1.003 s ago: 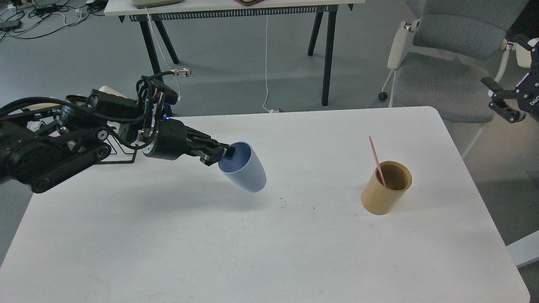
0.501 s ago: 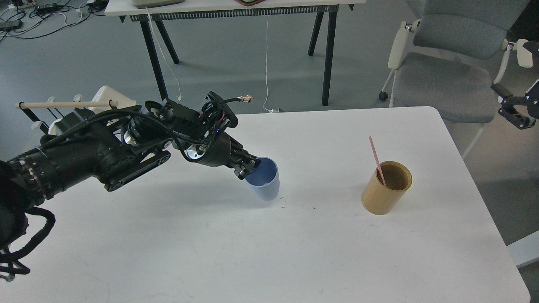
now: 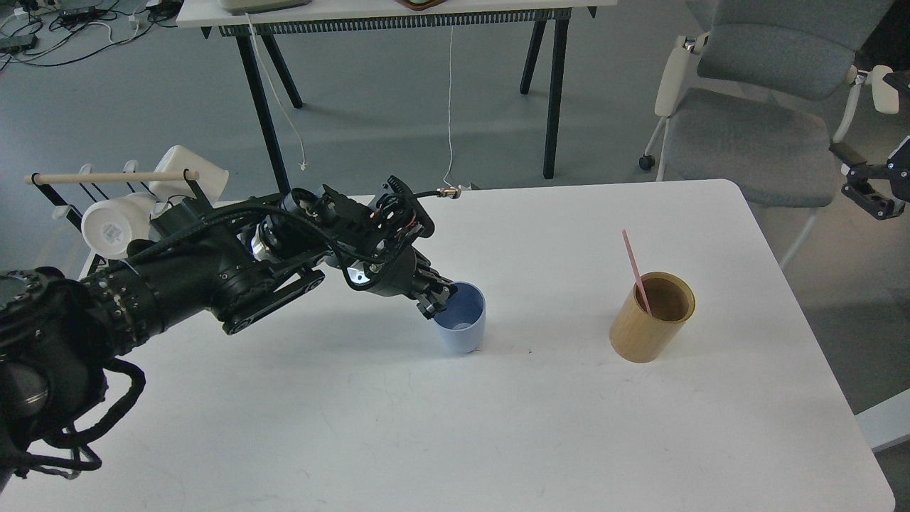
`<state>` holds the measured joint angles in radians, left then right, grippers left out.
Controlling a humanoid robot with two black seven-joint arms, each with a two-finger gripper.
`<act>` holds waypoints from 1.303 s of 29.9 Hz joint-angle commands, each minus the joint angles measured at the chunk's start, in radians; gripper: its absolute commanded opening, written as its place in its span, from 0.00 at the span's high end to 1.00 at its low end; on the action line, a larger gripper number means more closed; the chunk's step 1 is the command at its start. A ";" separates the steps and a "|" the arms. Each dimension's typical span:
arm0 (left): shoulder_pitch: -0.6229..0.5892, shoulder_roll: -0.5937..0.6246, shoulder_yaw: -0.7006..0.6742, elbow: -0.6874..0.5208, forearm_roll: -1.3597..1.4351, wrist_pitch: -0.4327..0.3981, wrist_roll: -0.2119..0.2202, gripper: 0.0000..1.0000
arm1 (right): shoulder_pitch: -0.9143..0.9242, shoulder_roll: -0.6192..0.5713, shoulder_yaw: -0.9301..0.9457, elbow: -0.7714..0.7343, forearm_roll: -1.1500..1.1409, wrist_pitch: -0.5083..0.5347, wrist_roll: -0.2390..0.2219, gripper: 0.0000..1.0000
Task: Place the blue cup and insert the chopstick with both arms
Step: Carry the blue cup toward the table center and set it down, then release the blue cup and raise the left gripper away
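My left gripper is clamped on the near-left rim of the blue cup, my left arm stretching in from nine o'clock. The cup stands nearly upright, mouth up, on the white table near its middle; a second ago it hung tilted, further left. The pink chopstick leans toward eleven o'clock inside the tan wooden cylinder, at three o'clock of the cup. My right gripper hovers off the table's right edge; I cannot tell its opening.
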<state>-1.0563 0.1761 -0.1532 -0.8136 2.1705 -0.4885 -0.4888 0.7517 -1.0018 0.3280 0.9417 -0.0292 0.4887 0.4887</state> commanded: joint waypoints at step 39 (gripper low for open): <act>0.209 0.232 -0.423 -0.061 -1.702 0.000 0.000 0.05 | -0.012 -0.035 -0.083 0.407 -1.324 -0.805 0.000 0.03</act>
<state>-0.8945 0.4031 -0.5260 -0.8743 0.6505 -0.4886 -0.4884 0.7345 -1.1001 0.2709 1.3210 -1.1914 -0.2217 0.4888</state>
